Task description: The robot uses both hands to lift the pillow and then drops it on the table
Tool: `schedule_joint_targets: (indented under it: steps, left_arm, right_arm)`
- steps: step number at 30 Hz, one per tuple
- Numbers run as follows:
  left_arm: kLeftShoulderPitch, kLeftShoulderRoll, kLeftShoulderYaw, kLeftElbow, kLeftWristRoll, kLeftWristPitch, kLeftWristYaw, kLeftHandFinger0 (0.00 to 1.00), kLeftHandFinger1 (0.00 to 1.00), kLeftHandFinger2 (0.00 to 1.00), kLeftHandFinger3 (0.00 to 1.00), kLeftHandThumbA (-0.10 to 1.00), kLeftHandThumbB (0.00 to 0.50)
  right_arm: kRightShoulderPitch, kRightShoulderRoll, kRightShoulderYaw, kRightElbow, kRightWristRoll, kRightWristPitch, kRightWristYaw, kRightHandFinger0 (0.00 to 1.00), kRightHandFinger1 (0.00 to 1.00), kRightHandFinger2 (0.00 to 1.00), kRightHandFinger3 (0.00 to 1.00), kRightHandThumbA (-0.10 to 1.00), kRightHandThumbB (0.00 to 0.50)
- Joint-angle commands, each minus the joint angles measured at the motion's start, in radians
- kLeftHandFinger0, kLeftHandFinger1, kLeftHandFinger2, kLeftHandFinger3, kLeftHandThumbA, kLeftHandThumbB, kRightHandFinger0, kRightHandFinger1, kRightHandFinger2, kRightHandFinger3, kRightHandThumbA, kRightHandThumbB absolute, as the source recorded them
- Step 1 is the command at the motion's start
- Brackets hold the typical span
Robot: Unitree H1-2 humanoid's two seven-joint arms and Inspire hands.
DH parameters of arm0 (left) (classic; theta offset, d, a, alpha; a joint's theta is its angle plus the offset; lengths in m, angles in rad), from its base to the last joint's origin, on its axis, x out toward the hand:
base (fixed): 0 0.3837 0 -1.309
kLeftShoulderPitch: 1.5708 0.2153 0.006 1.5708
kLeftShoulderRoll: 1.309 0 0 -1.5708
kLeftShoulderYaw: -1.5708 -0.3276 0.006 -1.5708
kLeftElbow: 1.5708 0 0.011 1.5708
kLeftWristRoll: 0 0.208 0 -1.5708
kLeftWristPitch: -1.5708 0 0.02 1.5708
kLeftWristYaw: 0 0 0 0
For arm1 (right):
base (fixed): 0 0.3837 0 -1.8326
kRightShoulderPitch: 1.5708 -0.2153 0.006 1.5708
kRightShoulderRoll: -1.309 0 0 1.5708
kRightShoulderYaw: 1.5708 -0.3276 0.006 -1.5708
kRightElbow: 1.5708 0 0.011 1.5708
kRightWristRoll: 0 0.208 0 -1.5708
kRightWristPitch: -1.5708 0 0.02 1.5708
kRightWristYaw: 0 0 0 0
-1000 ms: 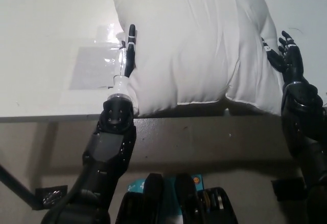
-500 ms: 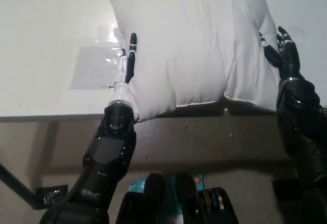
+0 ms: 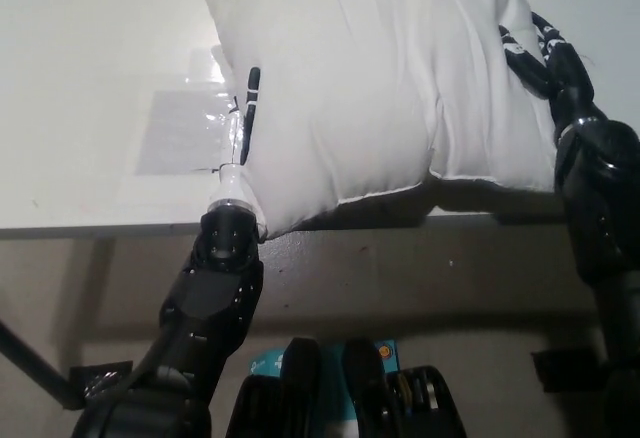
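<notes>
A white pillow (image 3: 380, 78) sits at the near edge of the table (image 3: 90, 88), squeezed between the robot's left hand (image 3: 240, 148) and right hand (image 3: 545, 53), fingers flat against opposite sides, apparently so pressure alone can lift it.

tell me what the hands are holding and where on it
The white pillow, squeezed between both hands: the left hand presses its left side, the right hand its right side.

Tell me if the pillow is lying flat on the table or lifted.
Partly lifted. The pillow is squeezed between the left hand and right hand, its near edge overhanging the table.
</notes>
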Motion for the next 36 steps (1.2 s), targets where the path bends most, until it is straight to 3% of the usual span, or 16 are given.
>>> schedule_joint_targets:
  steps: [1,3,4,7,10,15,21,22,26,28,31,36]
  left_arm:
    - [-0.047,-0.062,-0.027,0.025,0.006,-0.015,-0.030,1.00,1.00,1.00,1.00,1.00,0.130]
    - [-0.048,-0.062,-0.027,0.026,0.006,-0.016,-0.030,1.00,1.00,1.00,1.00,1.00,0.130]
    - [-0.046,-0.062,-0.025,0.000,0.004,-0.010,-0.029,1.00,1.00,1.00,1.00,1.00,0.171]
    - [-0.049,-0.065,-0.020,-0.054,-0.005,0.008,-0.027,1.00,1.00,1.00,1.00,1.00,0.181]
    - [-0.046,-0.070,-0.021,-0.120,-0.008,0.005,-0.025,1.00,1.00,1.00,1.00,1.00,0.230]
    - [-0.065,-0.074,-0.023,-0.200,-0.013,0.040,-0.027,1.00,1.00,1.00,1.00,1.00,0.207]
    - [-0.088,-0.081,-0.027,-0.238,-0.011,0.044,-0.018,1.00,1.00,1.00,1.00,1.00,0.201]
    - [-0.102,-0.083,-0.027,-0.257,-0.010,0.051,-0.013,1.00,1.00,1.00,1.00,1.00,0.192]
    - [-0.139,-0.085,-0.037,-0.339,0.004,0.089,-0.004,1.00,1.00,1.00,1.00,1.00,0.221]
    - [-0.138,-0.085,-0.040,-0.354,0.005,0.102,-0.003,1.00,1.00,1.00,1.00,1.00,0.221]
    - [-0.160,-0.082,-0.051,-0.421,0.005,0.132,-0.017,1.00,1.00,1.00,1.00,1.00,0.263]
    - [-0.185,-0.089,-0.057,-0.471,0.006,0.158,-0.011,1.00,1.00,1.00,1.00,1.00,0.257]
  right_arm:
    - [-0.059,0.022,0.106,-0.157,0.061,0.056,0.239,1.00,1.00,1.00,1.00,1.00,0.353]
    - [-0.057,0.020,0.110,-0.161,0.064,0.060,0.239,1.00,1.00,1.00,1.00,1.00,0.355]
    - [-0.035,0.026,0.091,-0.158,0.084,0.049,0.237,1.00,1.00,1.00,1.00,1.00,0.365]
    - [0.001,0.038,0.039,-0.148,0.135,0.043,0.230,1.00,1.00,1.00,1.00,1.00,0.364]
    - [0.020,0.053,-0.026,-0.122,0.191,0.044,0.224,1.00,1.00,1.00,1.00,1.00,0.364]
    - [0.010,0.058,-0.048,-0.088,0.187,-0.003,0.218,1.00,1.00,1.00,1.00,1.00,0.401]
    - [-0.007,0.065,-0.053,-0.092,0.159,-0.059,0.186,1.00,1.00,1.00,1.00,1.00,0.377]
    - [-0.012,0.064,-0.055,-0.104,0.156,-0.064,0.175,1.00,1.00,1.00,1.00,1.00,0.416]
    - [-0.021,0.072,-0.073,-0.161,0.153,-0.076,0.128,1.00,1.00,1.00,1.00,1.00,0.394]
    - [-0.020,0.074,-0.076,-0.167,0.152,-0.077,0.125,1.00,1.00,1.00,1.00,1.00,0.394]
    - [-0.022,0.083,-0.082,-0.214,0.148,-0.084,0.103,1.00,1.00,1.00,1.00,1.00,0.407]
    - [-0.026,0.085,-0.077,-0.321,0.128,-0.080,0.067,1.00,1.00,1.00,1.00,1.00,0.428]
